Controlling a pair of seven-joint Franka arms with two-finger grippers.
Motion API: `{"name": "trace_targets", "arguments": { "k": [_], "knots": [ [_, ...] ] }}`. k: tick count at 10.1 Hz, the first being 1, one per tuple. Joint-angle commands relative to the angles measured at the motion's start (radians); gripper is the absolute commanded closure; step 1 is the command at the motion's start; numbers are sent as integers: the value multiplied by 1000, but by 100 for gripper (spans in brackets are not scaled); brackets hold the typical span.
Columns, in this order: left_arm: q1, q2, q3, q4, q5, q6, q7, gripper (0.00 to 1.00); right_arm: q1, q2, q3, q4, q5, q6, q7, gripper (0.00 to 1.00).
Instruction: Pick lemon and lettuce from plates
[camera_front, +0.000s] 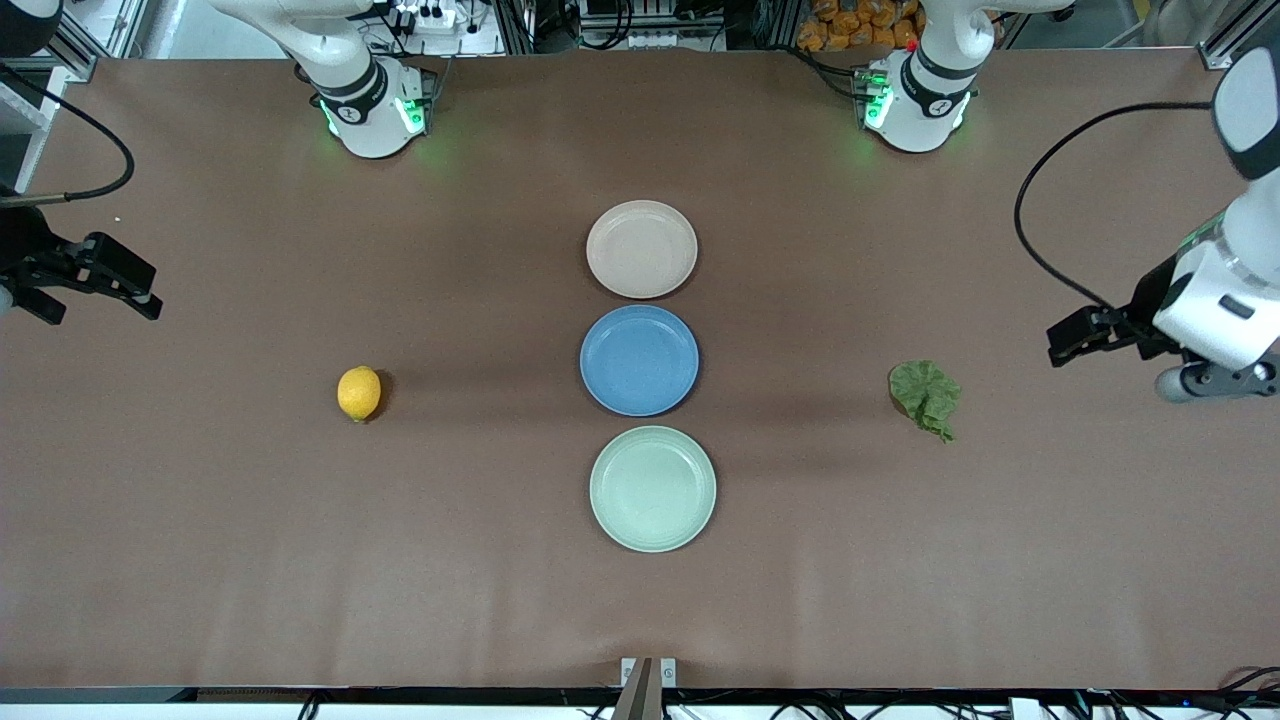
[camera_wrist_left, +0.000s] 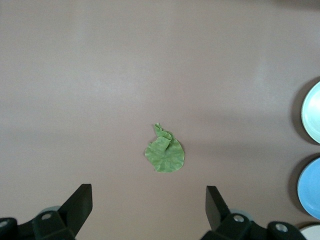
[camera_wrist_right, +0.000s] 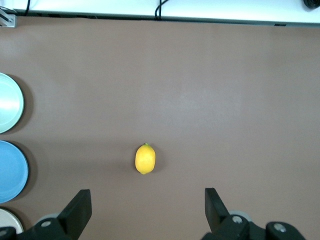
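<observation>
The lemon (camera_front: 359, 393) (camera_wrist_right: 145, 159) lies on the bare table toward the right arm's end, not on a plate. Toward the left arm's end, the lettuce (camera_front: 926, 396) (camera_wrist_left: 165, 150) also lies flat on the table. The beige-pink plate (camera_front: 641, 249) and the mint green plate (camera_front: 652, 488) stand empty at the table's middle. My right gripper (camera_front: 105, 295) (camera_wrist_right: 148, 202) hangs open over the table's end, apart from the lemon. My left gripper (camera_front: 1062, 342) (camera_wrist_left: 149, 200) hangs open over its own end, apart from the lettuce. Neither holds anything.
An empty blue plate (camera_front: 639, 360) sits between the two other plates, the three in a row running toward the front camera. Both arm bases stand at the table's edge farthest from that camera. A black cable (camera_front: 1040, 200) loops by the left arm.
</observation>
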Motion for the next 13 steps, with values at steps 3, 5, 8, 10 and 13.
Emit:
{"name": "trace_targets", "arguments": {
  "k": [3, 5, 8, 10, 13],
  "knots": [
    [4, -77, -5, -60, 10, -53, 26, 0, -19, -34, 13, 7, -14, -41, -4, 0],
    [6, -68, -2, -48, 20, -44, 36, 0, -16, -44, 13, 7, -12, -33, -4, 0],
    [6, -68, 3, -45, 16, -44, 49, 0, -48, -51, 14, 7, -6, -38, -20, 0],
    [6, -68, 14, -41, 11, -44, 49, 0, -57, -60, 13, 5, -5, -37, -20, 0],
    [4, -67, 17, -41, 16, -44, 50, 0, -51, -57, 16, -14, -14, -46, -9, 0]
  ]
}}
